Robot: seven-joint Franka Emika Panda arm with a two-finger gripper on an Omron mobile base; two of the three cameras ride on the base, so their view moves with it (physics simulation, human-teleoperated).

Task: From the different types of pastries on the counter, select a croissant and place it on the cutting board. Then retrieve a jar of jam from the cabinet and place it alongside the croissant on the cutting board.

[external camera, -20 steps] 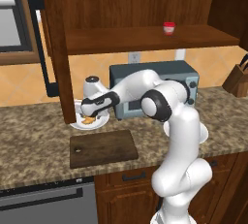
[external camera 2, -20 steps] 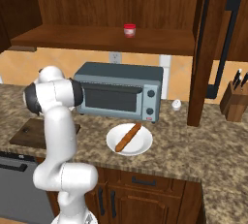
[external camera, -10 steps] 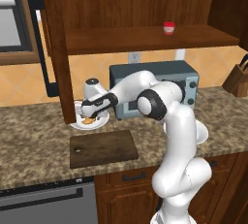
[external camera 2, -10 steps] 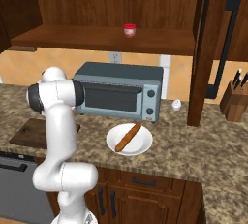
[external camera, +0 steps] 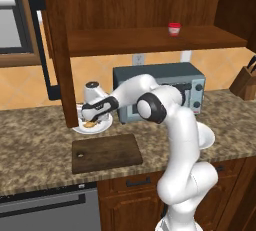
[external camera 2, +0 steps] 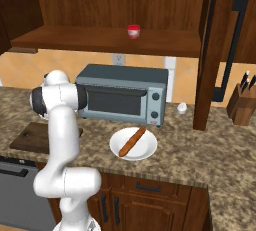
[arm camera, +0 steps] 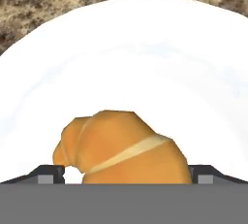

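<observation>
At centre left of the left base view, the gripper [external camera: 90, 121] hangs low over a white plate [external camera: 81, 128] on the granite counter [external camera: 30, 150], just behind the dark cutting board [external camera: 106, 152] at lower centre. A sliver of golden croissant [external camera: 90, 123] shows beneath the hand. Up on the cabinet shelf [external camera: 150, 40], at upper right of that view, the jar of jam [external camera: 174, 29] waits untouched, with the toaster oven [external camera: 192, 82] below it.

From the right base view, the board [external camera 2: 27, 137] lies at the left edge behind the arm. The stick-shaped pastry [external camera 2: 133, 141] rests on its own plate [external camera 2: 147, 151] at lower centre, in front of the oven [external camera 2: 125, 95], and the jam jar [external camera 2: 133, 31] sits at upper centre.

Seen from the hand view, the croissant [arm camera: 123, 148] sits at lower centre on the plate [arm camera: 145, 58], between the two dark fingertips [arm camera: 47, 174] at lower left and lower right. The jaws stand spread either side of the pastry, clear of it on the left, where white plate shows in the gap; whether the right tip touches it cannot be told.

The step in hand looks to be the grasp. Doing it well likely means closing squarely across the pastry's thick middle, low enough to grip it but not scrape the plate. A lumpy crescent may roll out of a shallow pinch. A straight lift should come before the short carry forward to the board.
</observation>
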